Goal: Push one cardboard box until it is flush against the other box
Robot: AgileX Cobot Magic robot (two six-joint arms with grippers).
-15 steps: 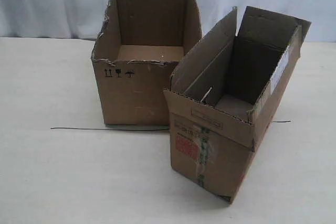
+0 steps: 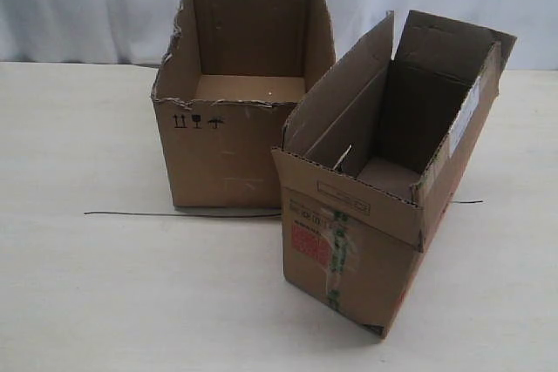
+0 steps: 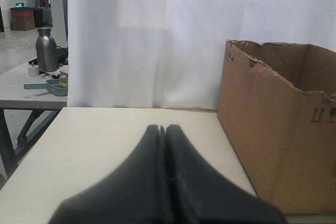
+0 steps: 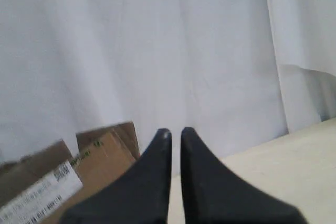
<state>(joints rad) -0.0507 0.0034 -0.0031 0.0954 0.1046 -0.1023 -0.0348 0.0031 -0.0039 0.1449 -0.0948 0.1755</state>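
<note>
Closest to me, the left gripper (image 3: pixel 165 128) is pinched together on nothing and the right gripper (image 4: pixel 175 131) shows only a sliver of gap, also empty, so I'd push with the narrow fingers as a blunt tip. The cardboard box (image 2: pixel 366 259) sits front-right on the table (image 2: pixel 105 294), skewed, its red-label end forward of the other box (image 2: pixel 218 158) behind-left. I'd press low on its right long wall, below the floppy flaps, swinging it square.

I see the cardboard box (image 2: pixel 377 269) in brown, with a red square label (image 2: pixel 311 244) and green-printed clear tape (image 2: pixel 338 259). The other box (image 2: pixel 222 163) is brown with small black symbols (image 2: pixel 197 121). The bench (image 2: pixel 87 285) is pale cream.
</note>
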